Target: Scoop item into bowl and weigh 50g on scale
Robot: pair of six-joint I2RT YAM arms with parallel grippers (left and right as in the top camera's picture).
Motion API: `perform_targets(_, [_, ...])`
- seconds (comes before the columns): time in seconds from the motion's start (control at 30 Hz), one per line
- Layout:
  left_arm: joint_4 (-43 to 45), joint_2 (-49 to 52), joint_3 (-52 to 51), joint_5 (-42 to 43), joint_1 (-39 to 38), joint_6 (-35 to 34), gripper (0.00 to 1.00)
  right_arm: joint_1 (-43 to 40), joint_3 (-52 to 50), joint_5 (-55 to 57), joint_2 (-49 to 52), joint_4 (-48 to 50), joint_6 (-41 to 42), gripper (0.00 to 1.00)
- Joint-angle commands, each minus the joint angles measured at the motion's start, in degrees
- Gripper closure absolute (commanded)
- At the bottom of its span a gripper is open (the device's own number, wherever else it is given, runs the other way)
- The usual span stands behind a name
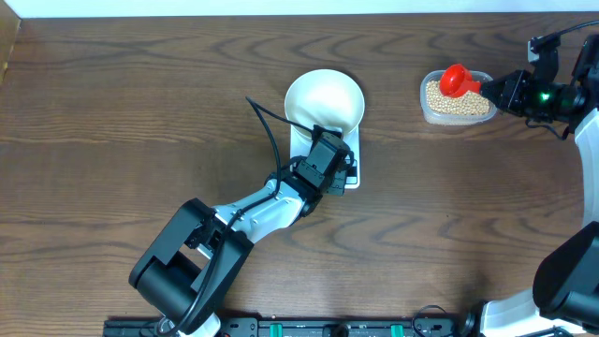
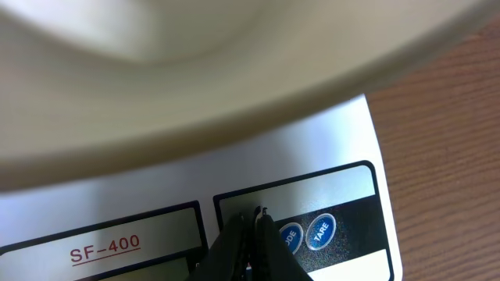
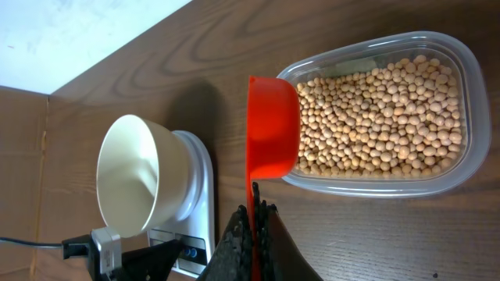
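Observation:
The white bowl (image 1: pixel 323 98) stands empty on the white scale (image 1: pixel 299 142). My left gripper (image 1: pixel 339 171) is shut and holds nothing. Its tips (image 2: pixel 256 215) rest at the scale's (image 2: pixel 328 148) control panel, just left of the two blue buttons (image 2: pixel 311 232), and the bowl's rim (image 2: pixel 234 86) looms above them. My right gripper (image 3: pixel 256 212) is shut on the handle of a red scoop (image 3: pixel 272 129). The scoop (image 1: pixel 456 80) is held tilted in the air above the left end of the clear tub (image 1: pixel 426 105) holding the item, tan beans (image 3: pixel 383 109). The scoop's inside is hidden.
The tub (image 3: pixel 469 94) stands at the back right of the wooden table, well apart from the bowl (image 3: pixel 141 176) and scale (image 3: pixel 199 195). A black cable (image 1: pixel 267 117) loops left of the bowl. Arm bases sit along the near edge.

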Motion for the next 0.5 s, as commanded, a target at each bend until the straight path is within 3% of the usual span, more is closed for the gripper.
perform_targets(0.0, [-2.54,2.91,-0.48,-0.50,0.15,-0.50,0.93,-0.48,0.72,-0.35,-0.26,0.00,-0.96,0.99])
perform_targets(0.47, [-5.14,2.91,-0.48,-0.52,0.11,-0.50,0.93,-0.48,0.72,-0.37,-0.26,-0.02,-0.96,0.99])
